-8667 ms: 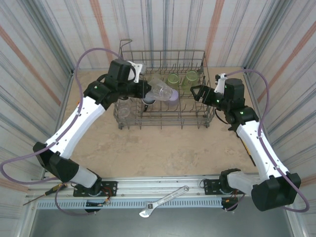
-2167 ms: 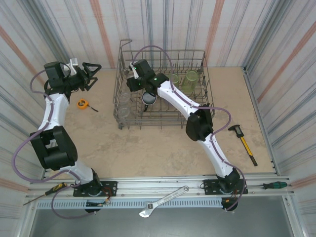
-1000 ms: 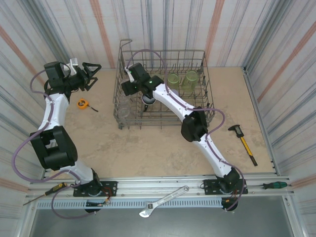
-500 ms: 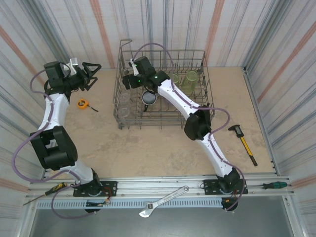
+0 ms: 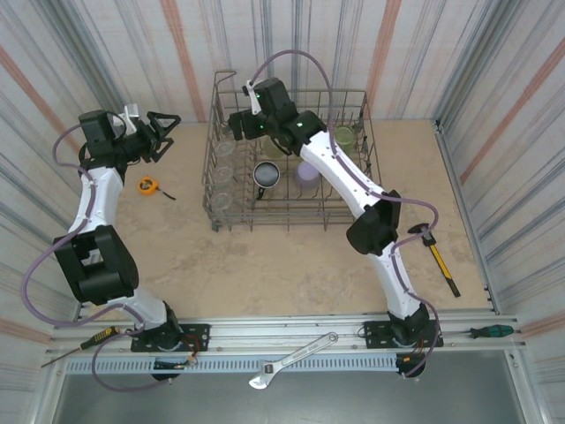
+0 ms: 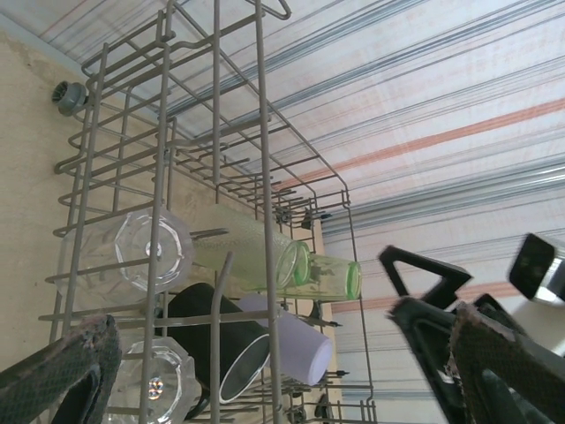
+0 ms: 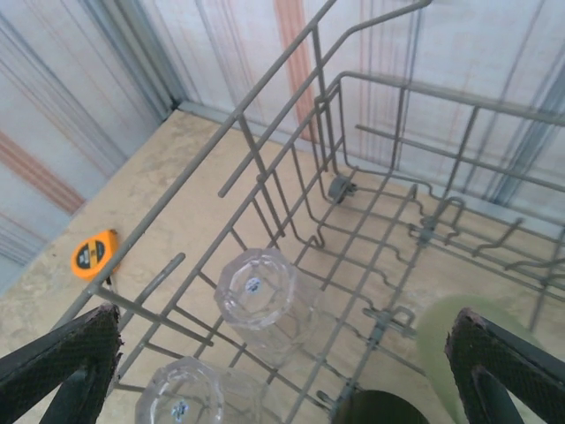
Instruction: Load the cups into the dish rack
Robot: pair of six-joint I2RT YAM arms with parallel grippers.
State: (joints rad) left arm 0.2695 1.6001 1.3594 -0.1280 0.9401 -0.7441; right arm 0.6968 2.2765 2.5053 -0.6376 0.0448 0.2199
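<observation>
I see the right claw (image 5: pixel 238 124) spread wide and empty above the far left corner of the dish rack (image 5: pixel 291 217). The left claw (image 5: pixel 168 134) is spread too, holding nothing, to the left of the rack. The cups (image 5: pixel 222 168) are inside the rack, on the surface (image 5: pixel 265 265).

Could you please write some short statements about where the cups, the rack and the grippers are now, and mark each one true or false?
1. The right gripper is open above the rack. True.
2. The tape measure lies in the rack. False: it lies on the table, left of the rack.
3. The black cup is in the rack. True.
4. The left gripper holds a clear cup. False: it is open and empty.
5. The lavender cup is beside the black cup in the rack. True.
</observation>
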